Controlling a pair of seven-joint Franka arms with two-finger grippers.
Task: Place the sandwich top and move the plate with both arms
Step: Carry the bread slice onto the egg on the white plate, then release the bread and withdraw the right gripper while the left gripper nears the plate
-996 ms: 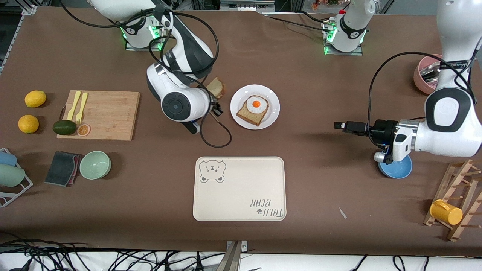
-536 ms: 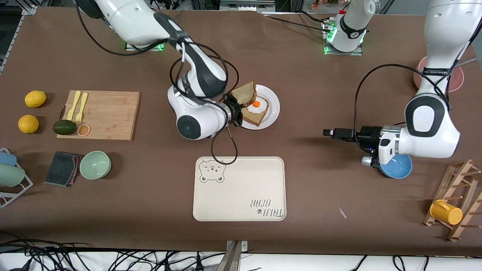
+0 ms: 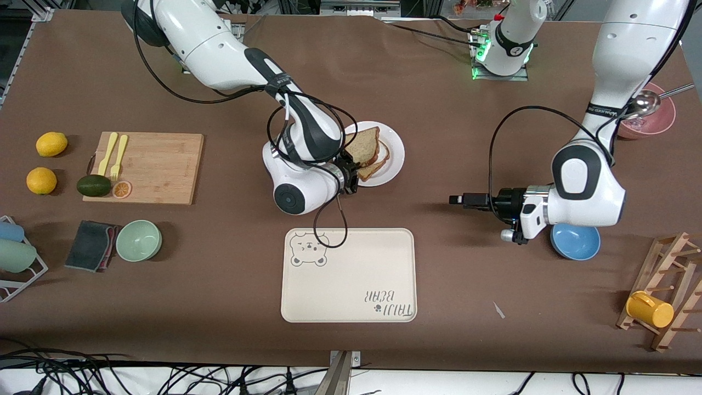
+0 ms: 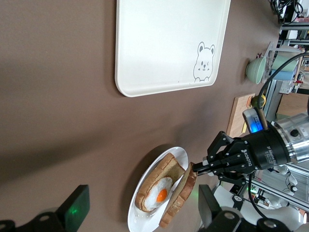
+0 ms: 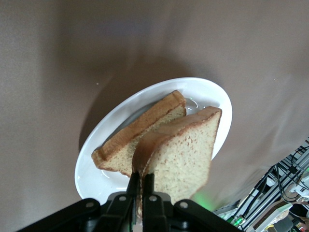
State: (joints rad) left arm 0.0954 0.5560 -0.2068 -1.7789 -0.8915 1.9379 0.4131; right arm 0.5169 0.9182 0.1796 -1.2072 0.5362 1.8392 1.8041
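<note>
The sandwich top is a plain brown slice held tilted on edge in my right gripper, which is shut on its crust. It leans over the slice of bread with the fried egg on the round white plate. In the right wrist view the sandwich top covers part of the egg slice and of the plate. My left gripper hangs open over bare table between the plate and the blue bowl, pointing at the plate, with nothing between its fingers.
The cream bear tray lies nearer the front camera than the plate. A blue bowl sits under my left arm's wrist. A cutting board, a green bowl and a pink bowl with a ladle stand at the table's ends.
My right arm has carried the sandwich top from beside the plate to over the egg slice. My left arm has moved toward the plate, gripper still open.
</note>
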